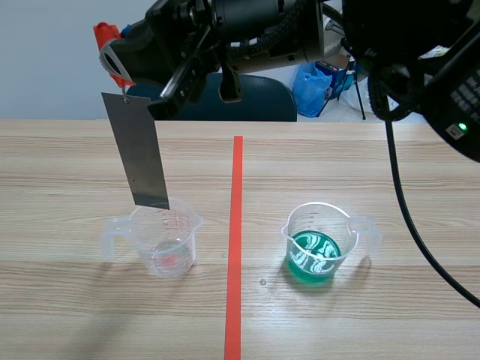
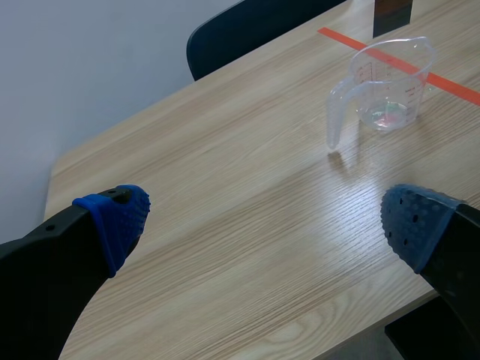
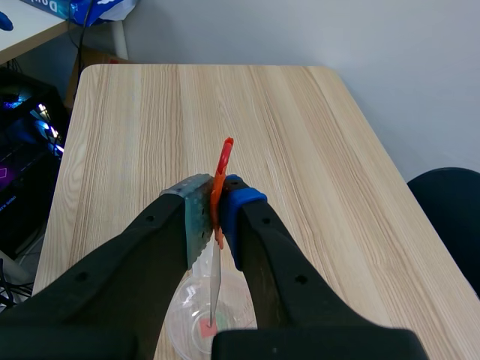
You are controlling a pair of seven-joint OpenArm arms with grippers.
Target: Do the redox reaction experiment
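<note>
One orange clip (image 3: 225,152) w/ metal strip (image 1: 142,157) in R gripper (image 3: 214,208); above clear beaker (image 1: 169,241)

Metal strip (image 1: 141,154) upper left: dull grey, plain; clip (image 1: 107,41) above it orange-red. Left cup (image 1: 161,247) clear, red scale marks; right cup (image 1: 319,221) clear, liquid (image 1: 313,259) green, white glare swirls. Table (image 1: 375,165) pale wood grain; tape line (image 1: 235,225) orange-red. Finger pads (image 2: 120,217) in left wrist view blue, dotted

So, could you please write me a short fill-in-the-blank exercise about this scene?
The right gripper is shut on an orange-red ____ carrying the metal strip.
The strip hangs over the clear measuring cup; the second measuring cup holds ____ liquid.
The left gripper stands ____.
Missing: clip; green; open.
</note>
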